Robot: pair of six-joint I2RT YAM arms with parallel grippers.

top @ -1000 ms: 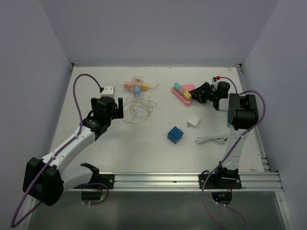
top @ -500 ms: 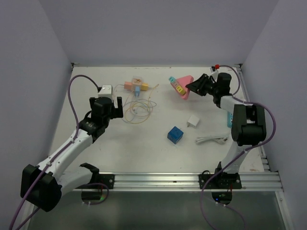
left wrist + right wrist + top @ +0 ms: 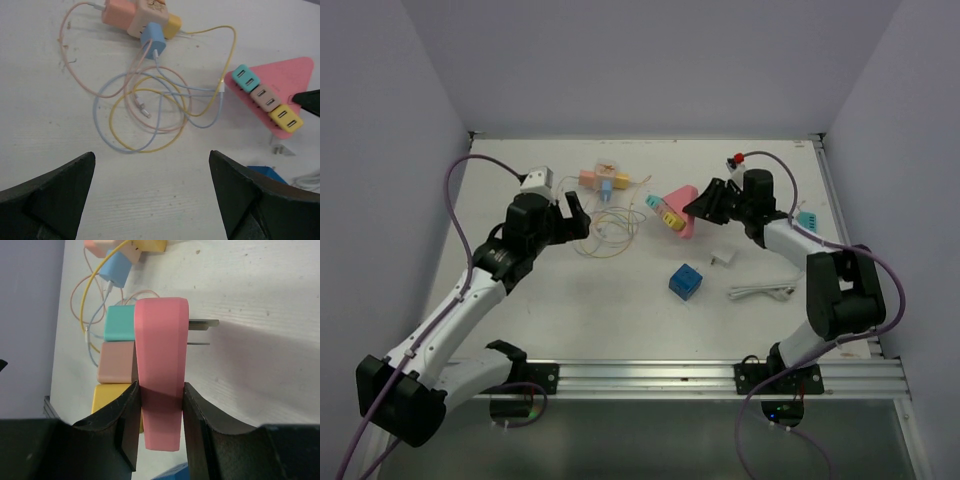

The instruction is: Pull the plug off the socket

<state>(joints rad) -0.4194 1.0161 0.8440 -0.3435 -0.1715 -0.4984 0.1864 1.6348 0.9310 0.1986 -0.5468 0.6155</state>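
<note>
Tabletop (image 3: 620, 320) of white wood lies below raised pink socket (image 3: 680, 208), lilac walls (image 3: 650, 60) around.

Robotics laboratory cell: plain lavender walls (image 3: 650, 60) enclose a white table (image 3: 620, 320) from 9 to 3 o'clock; an aluminium mounting rail (image 3: 660, 378) lies at 6 o'clock.

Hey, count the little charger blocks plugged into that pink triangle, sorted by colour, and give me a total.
Teal block: 1
Tan block: 1
Yellow block: 1
Total on the pink triangle: 3
</note>
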